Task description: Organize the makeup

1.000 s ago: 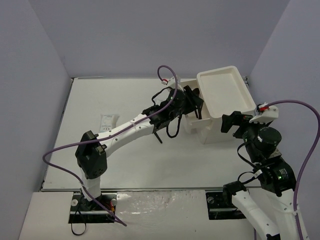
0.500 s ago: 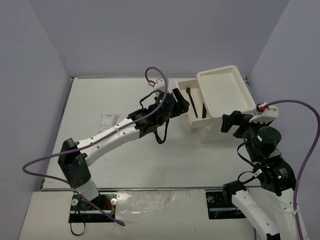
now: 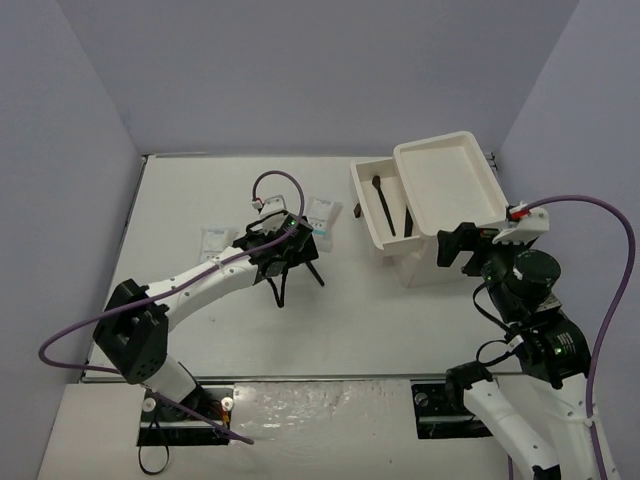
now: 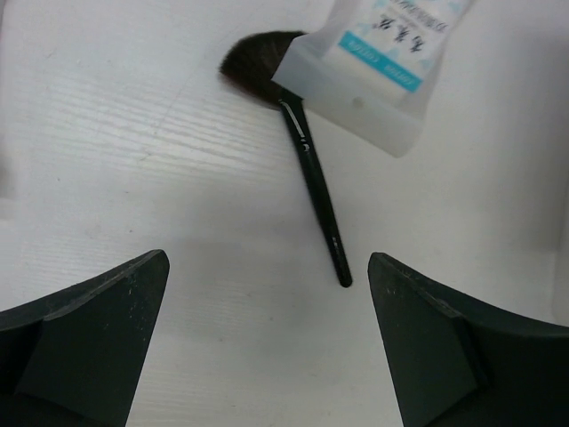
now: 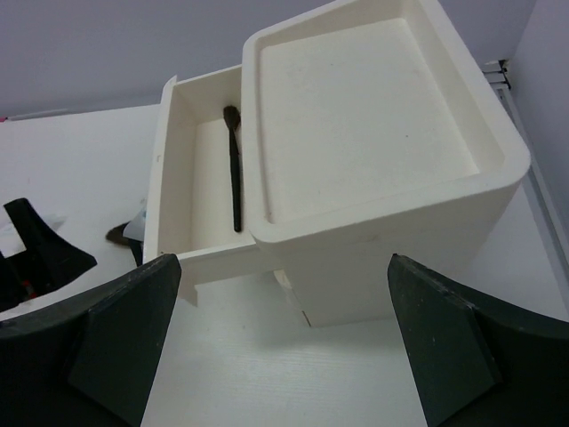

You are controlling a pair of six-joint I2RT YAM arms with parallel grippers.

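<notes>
A black brush lies on the white table, its bristles tucked under the end of a white packet with blue print. My left gripper hovers over the handle's tip, open and empty; from above it covers the bristles, below the packet. A second packet lies further left. Two black brushes rest in the box's pulled-out drawer; one brush shows in the right wrist view. My right gripper stands open, facing the box's near side, holding nothing.
The big white box with its shallow tray top stands at the back right, against the right wall. Grey walls close in the table on three sides. A purple cable loops above the left wrist.
My left gripper has pulled out of the drawer and swung left and nearer, to the table's middle, opening wide as it went. The right arm has barely moved.
</notes>
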